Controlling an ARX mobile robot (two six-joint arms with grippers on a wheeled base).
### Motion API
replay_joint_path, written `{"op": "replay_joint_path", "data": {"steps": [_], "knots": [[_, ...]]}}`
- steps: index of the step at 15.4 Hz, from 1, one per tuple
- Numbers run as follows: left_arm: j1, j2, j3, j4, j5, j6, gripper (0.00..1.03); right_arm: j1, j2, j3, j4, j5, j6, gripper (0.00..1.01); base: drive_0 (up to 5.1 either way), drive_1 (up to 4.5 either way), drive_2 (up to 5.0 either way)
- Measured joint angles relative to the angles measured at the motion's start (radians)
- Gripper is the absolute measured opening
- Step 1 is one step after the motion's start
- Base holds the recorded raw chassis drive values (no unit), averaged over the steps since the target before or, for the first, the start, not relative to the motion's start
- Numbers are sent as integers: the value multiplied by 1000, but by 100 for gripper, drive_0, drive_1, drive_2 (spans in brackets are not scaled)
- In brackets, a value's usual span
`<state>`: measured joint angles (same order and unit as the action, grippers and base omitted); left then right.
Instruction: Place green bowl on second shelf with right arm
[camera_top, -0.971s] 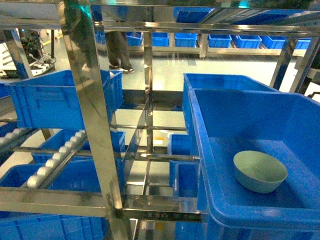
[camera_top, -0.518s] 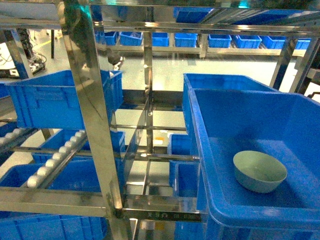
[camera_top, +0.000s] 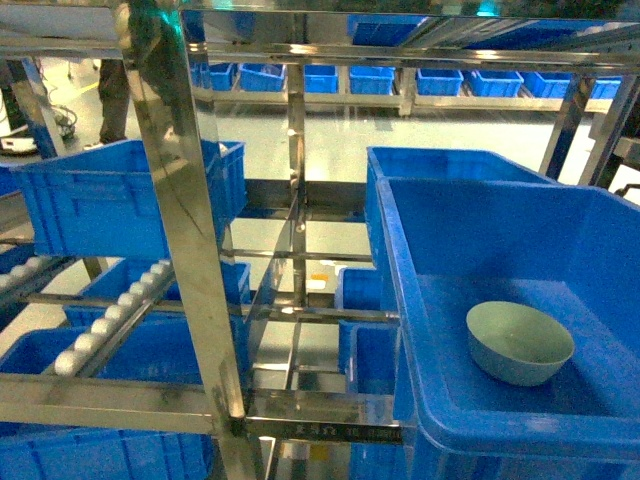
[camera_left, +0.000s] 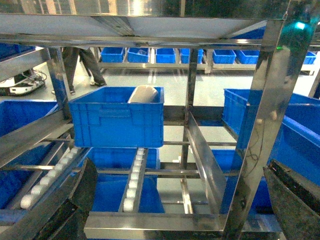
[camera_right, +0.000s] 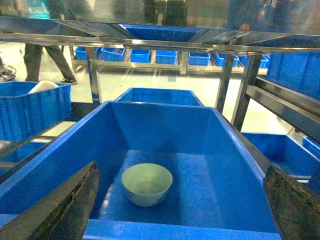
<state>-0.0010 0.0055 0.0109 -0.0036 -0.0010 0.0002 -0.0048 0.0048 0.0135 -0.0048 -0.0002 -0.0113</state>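
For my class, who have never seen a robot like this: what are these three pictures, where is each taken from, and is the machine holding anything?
This is a wheeled robot with two arms facing a steel rack. One picture comes from its head; the other two from cameras on each wrist. The dark shapes at those pictures' bottom corners are open finger tips: the left gripper and right gripper. Neither holds anything. The green bowl sits upright inside a large blue crate on the second shelf.

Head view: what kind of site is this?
Probably a warehouse or factory picking area. A stainless flow rack with white roller rails holds blue crates, and more crates line racks across the polished floor. The green bowl sits in the near crate.
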Motion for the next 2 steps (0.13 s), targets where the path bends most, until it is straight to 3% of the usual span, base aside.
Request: {"op": "replay_joint_path", "data": {"steps": [2], "knots": [[0,0,0,0,0,0,98,0,0,0,0,0,0,98,0,0,0]]}}
